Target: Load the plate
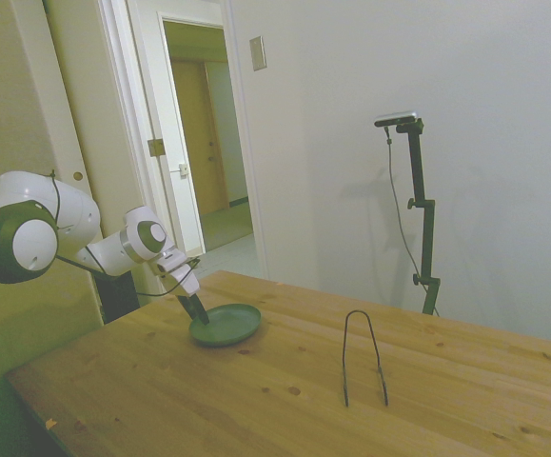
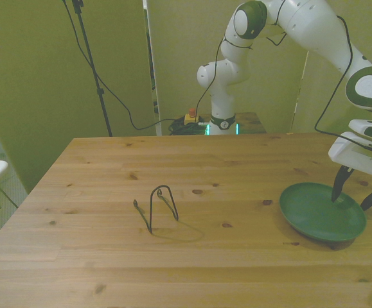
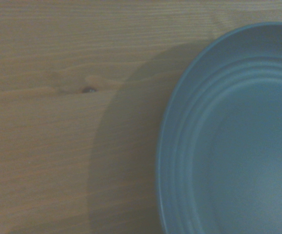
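- The round dark green plate (image 2: 320, 212) with a raised rim lies flat on the wooden table (image 2: 173, 256), near the edge at the front view's right.
- The white arm's gripper (image 2: 360, 190) is spread wide, holding nothing (one dark finger over the plate's rim, one just outside it).
- The thin black wire rack (image 2: 157, 206) stands well apart, mid-table.

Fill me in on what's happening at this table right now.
The white arm's gripper is down at the rim of the green plate, fingers open astride the edge at the front view's right, nothing clamped yet. The plate lies flat on the wooden table. The wire rack stands apart, empty.
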